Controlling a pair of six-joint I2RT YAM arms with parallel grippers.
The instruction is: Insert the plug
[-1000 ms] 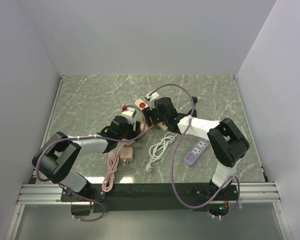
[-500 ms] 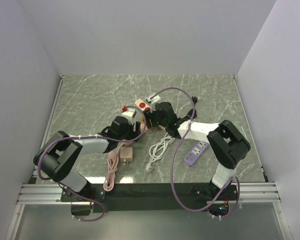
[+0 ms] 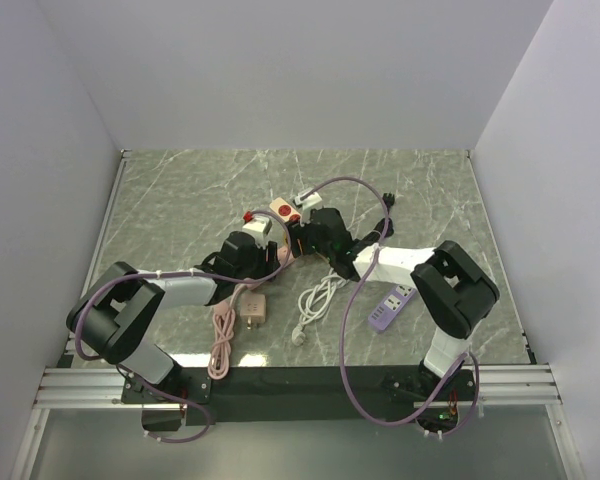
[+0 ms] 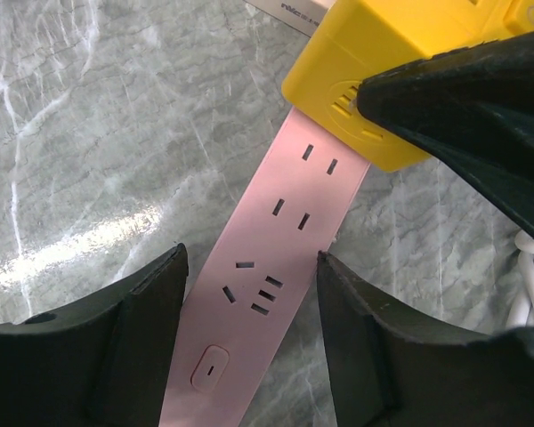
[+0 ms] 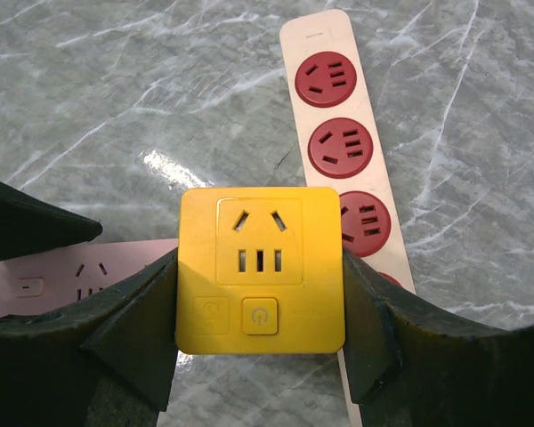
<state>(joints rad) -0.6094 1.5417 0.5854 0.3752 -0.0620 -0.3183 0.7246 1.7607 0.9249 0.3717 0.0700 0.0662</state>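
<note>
Plug underside: hidden. The yellow plug (image 5: 260,267) covers the far end of the pink power strip (image 4: 267,294), so whether its prongs are seated cannot be told.
Top view: both wrists crowd over the plug, so it barely shows there.
Cut off: the pink power strip's near end leaves the left wrist view; the white strip with red sockets (image 5: 343,151) passes behind the plug.
Count: two cube plugs (yellow, pink); three strips (pink, white, purple power strip (image 3: 392,306)); a white cord (image 3: 318,296) and a pink cord (image 3: 220,345).
Right gripper (image 5: 260,285): pinching the plug's two sides, mid-counter (image 3: 180,200).
Left gripper (image 4: 249,262): fingers straddle the pink power strip, close at both edges; whether they press it cannot be told.
</note>
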